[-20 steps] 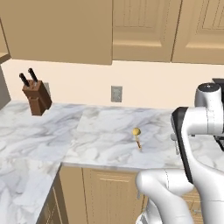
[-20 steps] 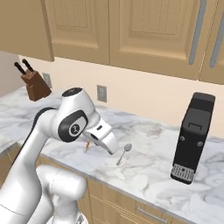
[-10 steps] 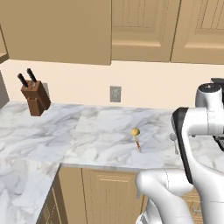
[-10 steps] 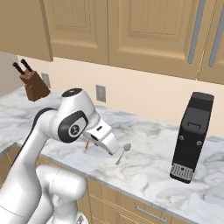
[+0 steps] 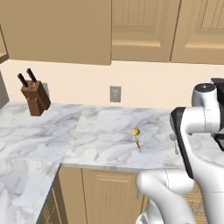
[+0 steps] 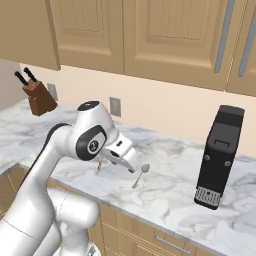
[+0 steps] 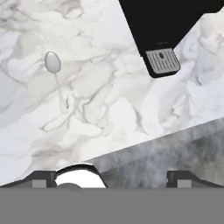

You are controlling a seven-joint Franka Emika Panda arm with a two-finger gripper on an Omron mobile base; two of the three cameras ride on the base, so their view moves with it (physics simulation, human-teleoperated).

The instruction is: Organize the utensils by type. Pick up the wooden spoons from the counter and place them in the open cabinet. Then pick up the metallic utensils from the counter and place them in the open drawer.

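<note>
My pincer [image 7: 112,177] has its two tips spread as wide apart as they go, holding nothing and touching nothing, hanging above the marble counter [image 7: 109,113] near its front edge. Ahead of it in the hand view I see the small silver spoon [image 7: 56,76] lying flat on the counter, with the black coffee machine [image 7: 164,26] standing well apart from it; from the right base view the silver spoon [image 6: 140,174] lies just beside the arm's hand. The small gold utensil [image 5: 137,137] lies on the counter further along, and a knife block [image 5: 34,96] stands against the wall at the far end.
</note>
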